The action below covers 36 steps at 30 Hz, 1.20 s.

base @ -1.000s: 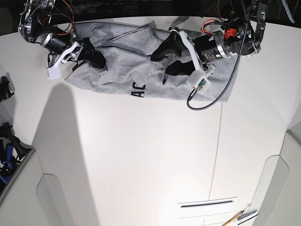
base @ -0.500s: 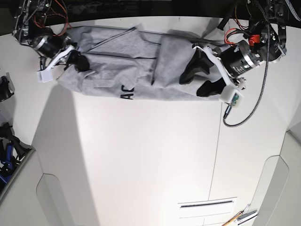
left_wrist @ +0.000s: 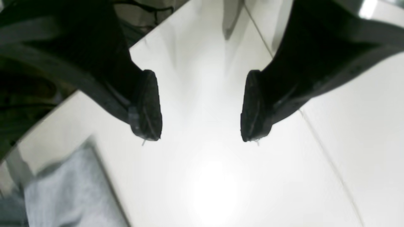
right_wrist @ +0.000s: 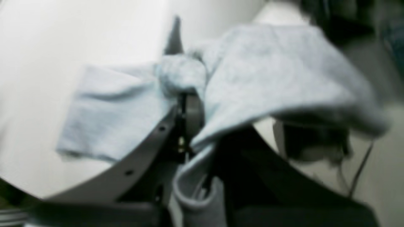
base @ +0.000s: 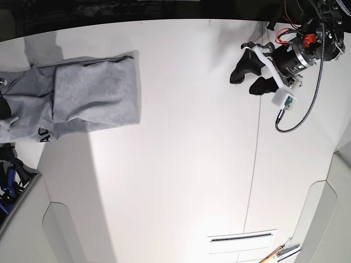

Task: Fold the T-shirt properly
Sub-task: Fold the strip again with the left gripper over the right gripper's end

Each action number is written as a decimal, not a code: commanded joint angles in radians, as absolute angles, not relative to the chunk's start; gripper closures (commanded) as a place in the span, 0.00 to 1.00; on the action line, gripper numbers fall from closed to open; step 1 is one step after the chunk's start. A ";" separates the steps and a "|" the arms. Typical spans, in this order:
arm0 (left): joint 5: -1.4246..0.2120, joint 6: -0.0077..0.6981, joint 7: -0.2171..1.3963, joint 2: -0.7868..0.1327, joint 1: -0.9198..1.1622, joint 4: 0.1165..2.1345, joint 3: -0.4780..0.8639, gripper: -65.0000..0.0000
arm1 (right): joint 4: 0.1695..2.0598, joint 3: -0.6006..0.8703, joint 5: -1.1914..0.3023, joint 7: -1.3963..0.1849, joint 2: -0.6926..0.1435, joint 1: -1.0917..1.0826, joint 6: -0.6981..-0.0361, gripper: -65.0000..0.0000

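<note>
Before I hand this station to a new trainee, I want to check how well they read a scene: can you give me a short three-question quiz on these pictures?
1. True or false: the left gripper is open and holds nothing.
2. Where does the T-shirt lie in the base view? A) in the table's middle B) at the left edge of the table C) under the left gripper
3. Fill in: in the right wrist view, the right gripper is shut on the ____.

Key: 1 true: its fingers stand apart over bare table. 2 B. 3 T-shirt.
</note>
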<state>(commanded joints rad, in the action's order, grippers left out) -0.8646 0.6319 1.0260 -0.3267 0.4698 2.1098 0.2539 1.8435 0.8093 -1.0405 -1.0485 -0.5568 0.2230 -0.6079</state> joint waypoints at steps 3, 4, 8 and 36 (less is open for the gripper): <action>-0.864 0.632 0.989 -0.327 0.510 2.088 0.213 0.35 | 1.969 0.794 -1.039 -1.049 -0.504 0.197 -0.607 1.00; -0.864 0.632 0.984 -0.327 0.516 2.077 0.202 0.35 | 2.004 0.778 -1.039 -1.053 -0.479 0.195 -0.608 1.00; -0.864 0.632 0.984 -0.327 0.516 2.040 0.183 0.35 | 2.075 0.607 -0.987 -1.055 -0.366 0.195 -0.607 1.00; -1.087 0.698 0.980 -0.326 0.512 2.131 0.164 0.88 | 1.983 0.000 -0.575 -0.915 -0.234 0.139 -0.571 0.65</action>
